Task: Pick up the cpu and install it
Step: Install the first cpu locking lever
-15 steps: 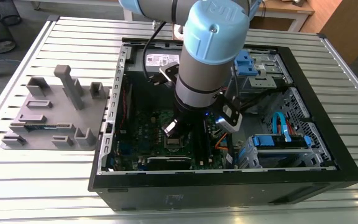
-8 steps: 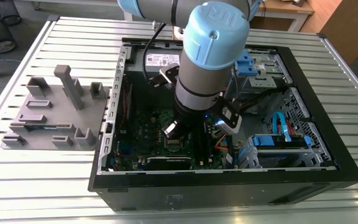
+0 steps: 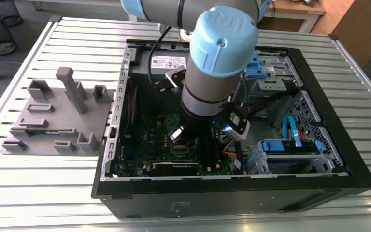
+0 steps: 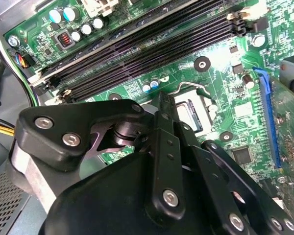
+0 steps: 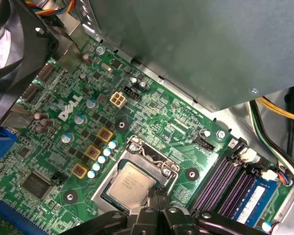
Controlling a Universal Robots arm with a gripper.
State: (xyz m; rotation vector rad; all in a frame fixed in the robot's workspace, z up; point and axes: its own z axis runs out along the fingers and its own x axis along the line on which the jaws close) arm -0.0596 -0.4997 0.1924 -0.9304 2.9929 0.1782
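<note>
Down inside the open computer case (image 3: 340, 186) on the slatted counter (image 3: 37, 193), low over the green motherboard (image 5: 186, 127). In the first wrist view, the gripper (image 5: 157, 195) drawn shut, tips pressed together with nothing visible between them, parked at the processor socket (image 5: 148, 154) on the side facing the black memory slots (image 5: 224, 182). Within the socket's metal frame, the cpu (image 5: 131, 184) lying flat, silvery top up, edges square to the frame. Apparently resting in its seat, not carried. Just beside the tips, perhaps touching at the edge nearest the memory slots; hard to tell contact from mere closeness. Seen from the gripper, off toward the socket's side away from the memory slots, and beneath, not level. Square, hence no long axis to line up. Only edges to go by, parallel to the socket's own. In the second wrist view, most of the socket hidden behind the gripper's black linkage, so no second check on the seating. By judgement: placing done or close to done, full seating in the socket not confirmable from here.
</note>
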